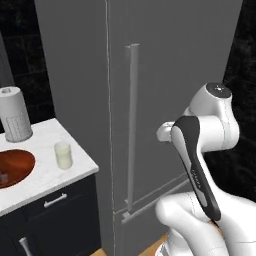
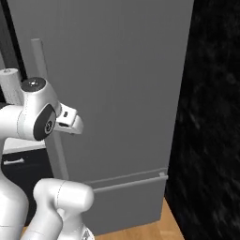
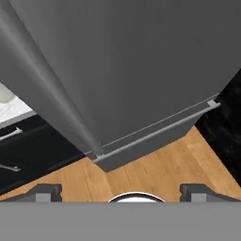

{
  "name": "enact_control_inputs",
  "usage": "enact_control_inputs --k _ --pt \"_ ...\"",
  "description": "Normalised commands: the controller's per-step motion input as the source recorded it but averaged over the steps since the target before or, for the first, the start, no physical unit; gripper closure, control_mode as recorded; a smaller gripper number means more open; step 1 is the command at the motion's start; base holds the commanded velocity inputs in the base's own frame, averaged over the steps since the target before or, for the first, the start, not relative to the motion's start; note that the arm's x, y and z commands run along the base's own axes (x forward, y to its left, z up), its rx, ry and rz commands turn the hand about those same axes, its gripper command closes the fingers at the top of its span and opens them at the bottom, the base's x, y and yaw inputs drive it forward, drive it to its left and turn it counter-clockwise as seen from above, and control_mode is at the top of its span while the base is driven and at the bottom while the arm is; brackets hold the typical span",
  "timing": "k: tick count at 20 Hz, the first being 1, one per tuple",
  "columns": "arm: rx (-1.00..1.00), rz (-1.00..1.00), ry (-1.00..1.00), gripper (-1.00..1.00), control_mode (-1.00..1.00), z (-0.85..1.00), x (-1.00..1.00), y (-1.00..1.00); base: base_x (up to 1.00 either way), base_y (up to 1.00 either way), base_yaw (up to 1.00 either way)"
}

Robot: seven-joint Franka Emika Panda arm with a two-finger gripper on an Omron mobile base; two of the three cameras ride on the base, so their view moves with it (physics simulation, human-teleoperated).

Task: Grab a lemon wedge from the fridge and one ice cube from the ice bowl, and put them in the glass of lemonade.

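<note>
In the left base view, the fridge (image 1: pixel 165 90) is seen shut, its long bar handle (image 1: pixel 132 125) running down the door. Beside it, on the countertop (image 1: pixel 45 175), the glass of lemonade (image 1: pixel 63 154) stands near the front right corner, the ice bowl (image 1: pixel 15 167) lies at the left edge with a pale ice cube (image 1: pixel 4 177) inside it, and a paper-towel roll (image 1: pixel 14 114) stands towards the back. The arm is folded in front of the fridge door, just to the right of the handle.

In the right base view, the fridge door (image 2: pixel 117 93) is again seen closed, and the wrist is held just in front of it, overlapping the handle.

In the hand view, the gripper (image 3: pixel 121 190) is seen spread wide and empty, with the fridge's lower seam and the wooden floor (image 3: pixel 155 174) ahead.

The lemon wedge is judged to be behind the closed door. The opening step is judged not yet begun; the next move calls for the gripper to be brought to the handle, closed on it, and the door pulled
</note>
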Motion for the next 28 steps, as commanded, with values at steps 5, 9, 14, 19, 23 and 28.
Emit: enact_control_inputs --k 5,9,14,19,23,28 --pt "0.00 0.00 0.00 -1.00 1.00 0.00 0.00 0.00 -0.58 0.74 -0.18" --pt "0.00 0.00 0.00 -1.00 1.00 0.00 0.00 0.00 -0.40 1.00 0.10" --pt "0.00 0.00 0.00 -1.00 1.00 0.00 0.00 0.00 -0.05 1.00 0.28" --pt "0.00 0.00 0.00 -1.00 1.00 0.00 0.00 0.00 0.43 0.86 0.32" --pt "0.00 0.00 0.00 -1.00 1.00 0.00 0.00 0.00 0.92 0.21 0.26" --pt "0.00 0.00 0.00 -1.00 1.00 0.00 0.00 0.00 0.89 -0.06 0.16"
